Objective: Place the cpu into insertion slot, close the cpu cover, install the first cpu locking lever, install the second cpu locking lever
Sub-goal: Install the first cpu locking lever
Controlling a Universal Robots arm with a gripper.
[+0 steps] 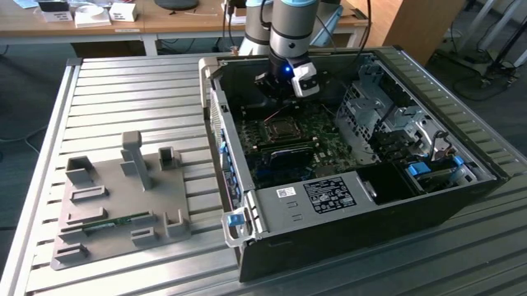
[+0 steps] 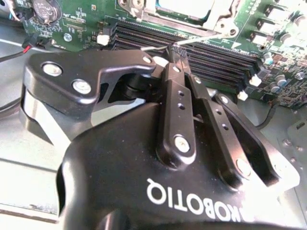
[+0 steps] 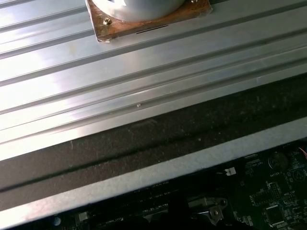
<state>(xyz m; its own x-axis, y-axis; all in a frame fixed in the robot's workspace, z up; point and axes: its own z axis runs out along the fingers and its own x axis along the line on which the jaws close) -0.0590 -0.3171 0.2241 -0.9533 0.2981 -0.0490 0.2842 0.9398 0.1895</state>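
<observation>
In the exterior view my gripper [image 1: 286, 94] hangs inside the open black computer case, just above the insertion slot [image 1: 280, 129] on the green motherboard [image 1: 329, 145]. In the second wrist view the gripper [image 2: 176, 49] is shut, its tips resting against a thin silvery locking lever [image 2: 211, 37] that runs across the black memory slots [image 2: 216, 60]. Beyond the tips lies the cpu cover [image 2: 144, 13], a silvery frame lying flat, with the pale metal top of the cpu [image 2: 192, 4] showing through its window. I cannot tell whether the lever is pinched between the fingers.
The case [image 1: 346, 222] lies on a ribbed aluminium table [image 1: 132, 92]. Drive cages [image 1: 387, 117] and a grey power-supply box [image 1: 325, 194] crowd the board. A grey fixture plate [image 1: 115, 203] with a memory stick sits at the exterior view's left. The arm's base plate [image 3: 144, 21] is bolted to the table.
</observation>
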